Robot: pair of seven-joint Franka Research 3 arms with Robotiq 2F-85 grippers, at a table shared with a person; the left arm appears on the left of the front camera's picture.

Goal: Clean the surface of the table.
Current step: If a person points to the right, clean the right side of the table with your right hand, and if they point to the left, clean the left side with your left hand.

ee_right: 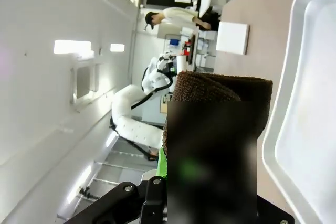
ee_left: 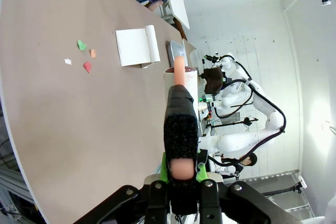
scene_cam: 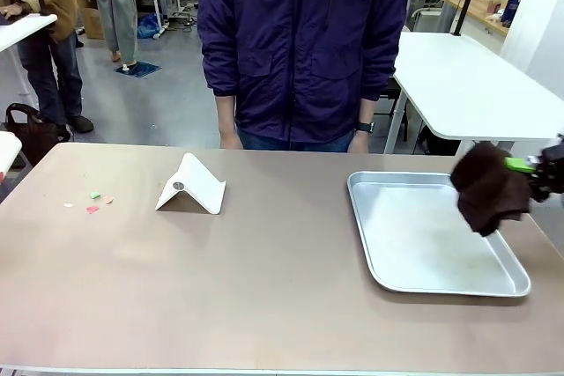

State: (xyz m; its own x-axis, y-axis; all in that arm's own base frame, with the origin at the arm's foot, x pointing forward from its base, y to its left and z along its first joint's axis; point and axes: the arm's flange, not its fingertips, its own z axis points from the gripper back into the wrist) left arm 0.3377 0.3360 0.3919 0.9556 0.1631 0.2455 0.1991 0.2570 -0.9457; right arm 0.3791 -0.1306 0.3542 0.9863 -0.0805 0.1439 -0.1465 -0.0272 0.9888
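Left fingers (ee_left: pixel 181 174): clamped on black-sleeved stick (ee_left: pixel 180 124)
Right fingers (scene_cam: pixel 527 167): clamped on brown cloth (scene_cam: pixel 489 187)
Risk: dangling brown cloth may snag tray (scene_cam: pixel 441 291) rim

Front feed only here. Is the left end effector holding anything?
Observer: Yes. The left end effector is shut on a black, rough-surfaced stick tool with a peach tip.
Operator: Aimed at the scraps?
Observer: No. It points along the table toward the tray. The coloured scraps lie off to one side of its line.
Operator: Right side, how does the cloth sit?
Observer: The right end effector is shut on the brown cloth. In the right wrist view the cloth stands up in a thick fold with a looped, towel-like surface.
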